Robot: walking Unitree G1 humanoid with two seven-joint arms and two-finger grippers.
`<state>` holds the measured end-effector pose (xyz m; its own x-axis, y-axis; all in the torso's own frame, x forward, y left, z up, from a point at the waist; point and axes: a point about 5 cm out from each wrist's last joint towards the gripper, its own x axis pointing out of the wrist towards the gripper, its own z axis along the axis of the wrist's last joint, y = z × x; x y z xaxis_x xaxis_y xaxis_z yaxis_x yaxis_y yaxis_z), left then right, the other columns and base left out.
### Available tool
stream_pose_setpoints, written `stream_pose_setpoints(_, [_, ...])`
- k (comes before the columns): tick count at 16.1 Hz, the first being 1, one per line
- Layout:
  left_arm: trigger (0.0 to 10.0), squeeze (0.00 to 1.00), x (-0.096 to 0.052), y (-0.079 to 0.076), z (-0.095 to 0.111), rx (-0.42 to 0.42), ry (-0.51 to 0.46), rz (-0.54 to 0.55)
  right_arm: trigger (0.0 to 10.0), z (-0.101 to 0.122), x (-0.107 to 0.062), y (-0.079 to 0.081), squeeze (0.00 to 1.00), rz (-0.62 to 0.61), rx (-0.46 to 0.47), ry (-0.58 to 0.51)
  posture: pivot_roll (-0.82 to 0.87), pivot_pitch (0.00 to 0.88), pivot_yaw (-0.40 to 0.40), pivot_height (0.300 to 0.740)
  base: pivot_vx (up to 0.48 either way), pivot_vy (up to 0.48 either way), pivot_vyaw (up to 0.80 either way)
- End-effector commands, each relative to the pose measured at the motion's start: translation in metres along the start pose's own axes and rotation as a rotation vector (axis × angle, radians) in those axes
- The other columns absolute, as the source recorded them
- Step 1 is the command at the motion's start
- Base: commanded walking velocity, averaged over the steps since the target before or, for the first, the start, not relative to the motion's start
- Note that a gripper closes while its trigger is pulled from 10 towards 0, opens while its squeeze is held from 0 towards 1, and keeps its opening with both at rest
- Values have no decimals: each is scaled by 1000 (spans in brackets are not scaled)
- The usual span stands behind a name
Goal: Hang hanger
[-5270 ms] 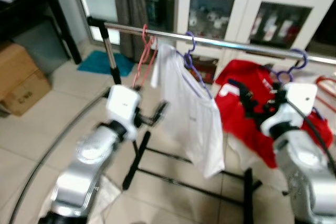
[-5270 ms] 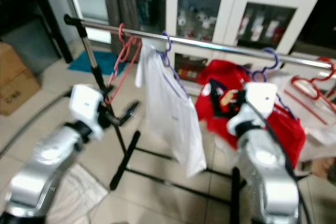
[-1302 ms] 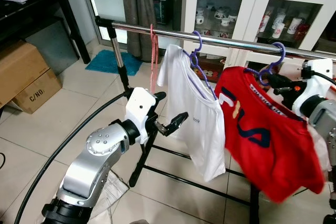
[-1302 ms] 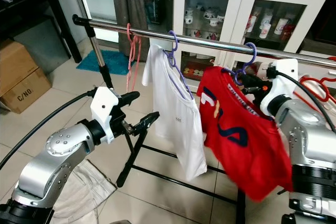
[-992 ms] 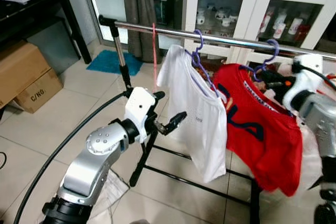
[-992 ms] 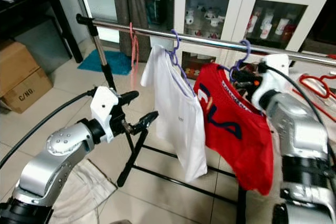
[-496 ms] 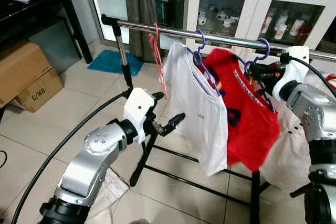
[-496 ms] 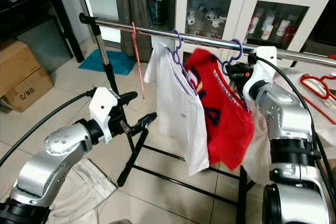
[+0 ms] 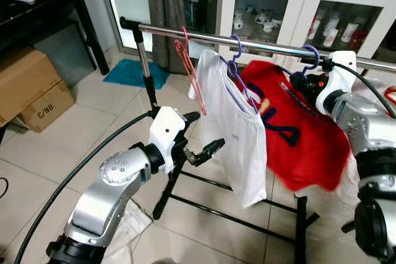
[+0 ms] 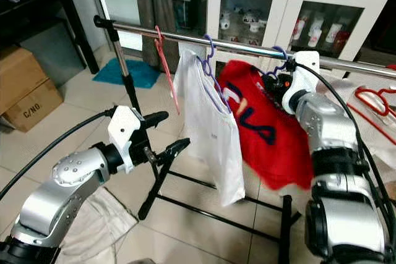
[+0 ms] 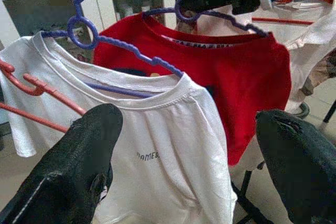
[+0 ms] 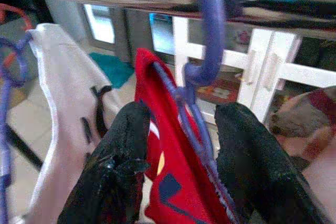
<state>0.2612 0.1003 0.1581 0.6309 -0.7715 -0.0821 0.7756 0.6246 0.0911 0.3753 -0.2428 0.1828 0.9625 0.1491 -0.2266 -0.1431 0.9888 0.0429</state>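
Spread fingers (image 12: 126, 166) of my right gripper (image 12: 181, 161) flanked the hanger (image 12: 202, 72)'s neck: stiff, light, best gripped below the hook.

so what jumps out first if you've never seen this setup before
The bright red shirt on a purple hanger stands out, hooked on the chrome rail with the right gripper either side of the hanger's neck. Beside it on the rail hang a white T-shirt and an empty pink hanger. The left gripper is held open lower down, in front of the rack.
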Motion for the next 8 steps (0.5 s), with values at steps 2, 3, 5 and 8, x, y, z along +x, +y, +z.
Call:
stream_pose_setpoints(2, [10000,0,0,-3,3,8,-6,-19,10000,0,6,2,0,0,-19,6,58,0,36,740,0,0,0])
stream_pose_setpoints(3, [10000,0,0,-3,3,8,-5,-20,10000,-1,7,2,0,2,-20,10,58,0,36,740,0,0,0])
stream_pose_setpoints(5, [10000,0,0,-3,3,8,-4,-25,7059,-2,11,3,0,19,-19,19,58,0,34,740,0,0,0])
stream_pose_setpoints(8, [10000,0,0,-3,2,8,-5,-27,0,2,14,5,0,58,-29,15,59,0,29,740,0,0,0])
